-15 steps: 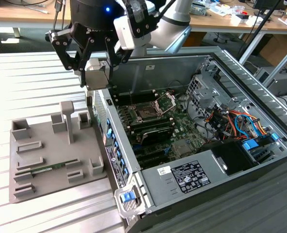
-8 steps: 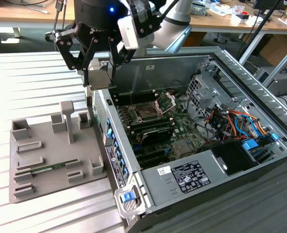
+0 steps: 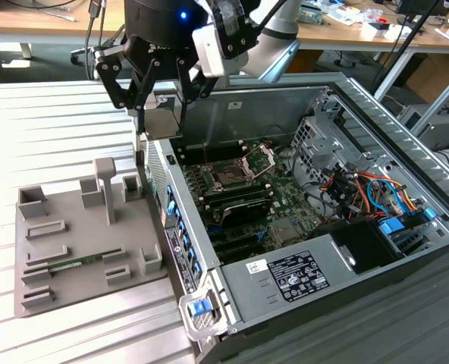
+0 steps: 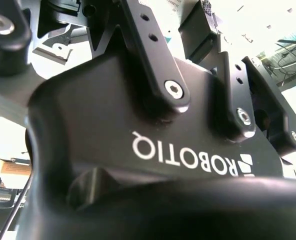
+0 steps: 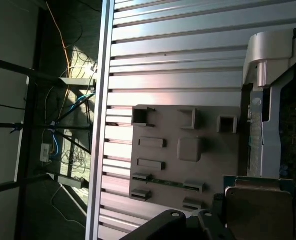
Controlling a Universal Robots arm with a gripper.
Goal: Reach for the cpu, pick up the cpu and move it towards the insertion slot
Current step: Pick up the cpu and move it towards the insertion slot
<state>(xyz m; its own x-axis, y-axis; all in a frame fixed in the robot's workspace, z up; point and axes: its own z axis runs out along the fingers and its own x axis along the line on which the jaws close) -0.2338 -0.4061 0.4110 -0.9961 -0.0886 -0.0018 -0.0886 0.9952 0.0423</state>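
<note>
Pincer [image 3: 162, 106] clamps one cpu [image 3: 162, 121]; one insertion slot [image 3: 230, 178] beyond.

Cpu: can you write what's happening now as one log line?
pincer: shut on cpu | cpu: lifted, above case edge | insertion slot: open, unfilled | tray: memory stick left

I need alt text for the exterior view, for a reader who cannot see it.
A black gripper holds the cpu above the far left corner of an open computer case. Inside, the insertion slot sits on the green motherboard. A grey tray lies on the ribbed table at the view's left.
</note>
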